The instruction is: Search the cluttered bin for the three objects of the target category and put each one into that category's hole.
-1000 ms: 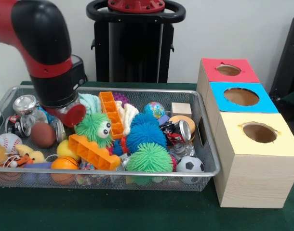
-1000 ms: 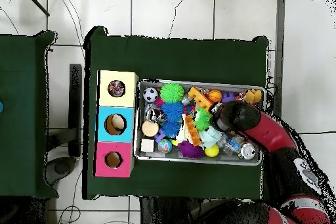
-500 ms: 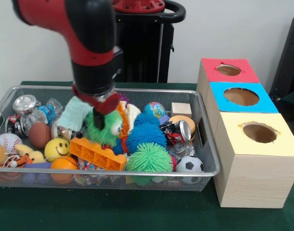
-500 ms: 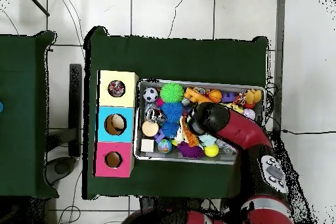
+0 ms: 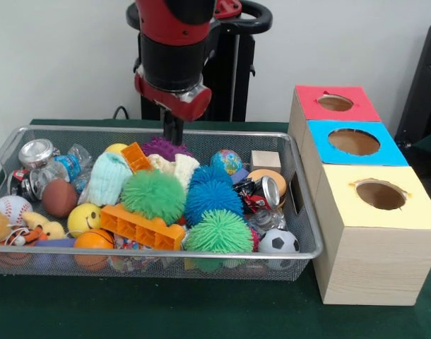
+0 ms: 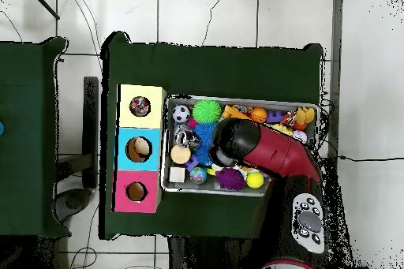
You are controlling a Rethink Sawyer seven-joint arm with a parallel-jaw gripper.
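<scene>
The wire mesh bin (image 5: 201, 253) is full of toys, balls and cans; it also shows in the overhead view (image 6: 164, 147). My gripper (image 5: 174, 133) hangs from the red and black arm over the bin's back middle, just above a purple spiky ball (image 5: 162, 148). Nothing shows in it. In the overhead view the arm's head (image 6: 230, 143) hides it. A bit of white spotted cloth (image 5: 127, 244) seems to show under the long orange brick (image 5: 141, 226). The yellow-surrounded hole (image 5: 380, 194) is on the nearest wooden box; from above something spotted lies inside it (image 6: 140, 106).
The blue-surrounded hole (image 5: 354, 141) and the red-surrounded hole (image 5: 335, 103) sit behind the yellow one. A mint-green ribbed cloth (image 5: 106, 176), a cream cloth (image 5: 179, 169), fuzzy green (image 5: 153, 195) and blue (image 5: 214, 198) balls and crushed cans (image 5: 37, 152) crowd the bin.
The arm swept from the bin's left end to its back middle and rose. The mint-green cloth and green fuzzy toy shifted, and a small orange brick moved left.
</scene>
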